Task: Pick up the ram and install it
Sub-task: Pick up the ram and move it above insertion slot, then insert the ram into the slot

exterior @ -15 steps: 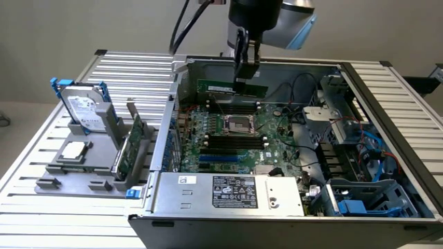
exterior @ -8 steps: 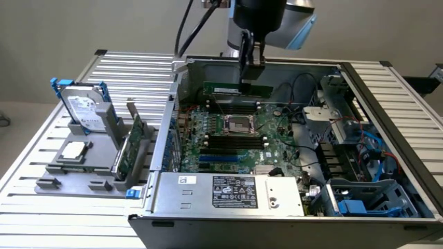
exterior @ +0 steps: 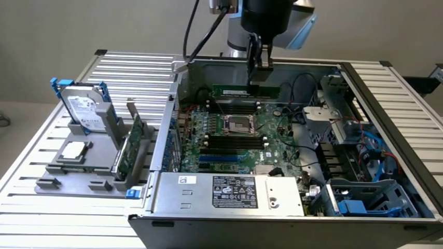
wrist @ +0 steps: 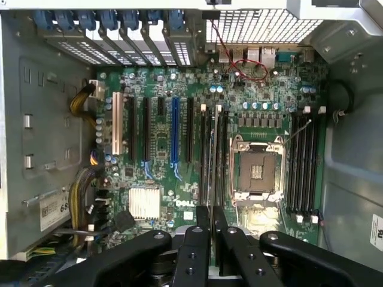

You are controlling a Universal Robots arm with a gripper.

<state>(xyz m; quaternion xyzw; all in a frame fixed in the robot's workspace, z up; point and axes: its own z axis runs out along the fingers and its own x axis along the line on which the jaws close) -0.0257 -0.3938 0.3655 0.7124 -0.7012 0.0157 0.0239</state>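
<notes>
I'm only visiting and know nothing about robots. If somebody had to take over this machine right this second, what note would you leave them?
Gripper: shut on the ram, gripping its upper edge.
Ram: inside the open computer case, level, over the memory slots on the near side of the CPU socket in the exterior view.
Done: ram picked up and carried over the motherboard.
Left: seating it. It is not touching a slot yet.
</notes>
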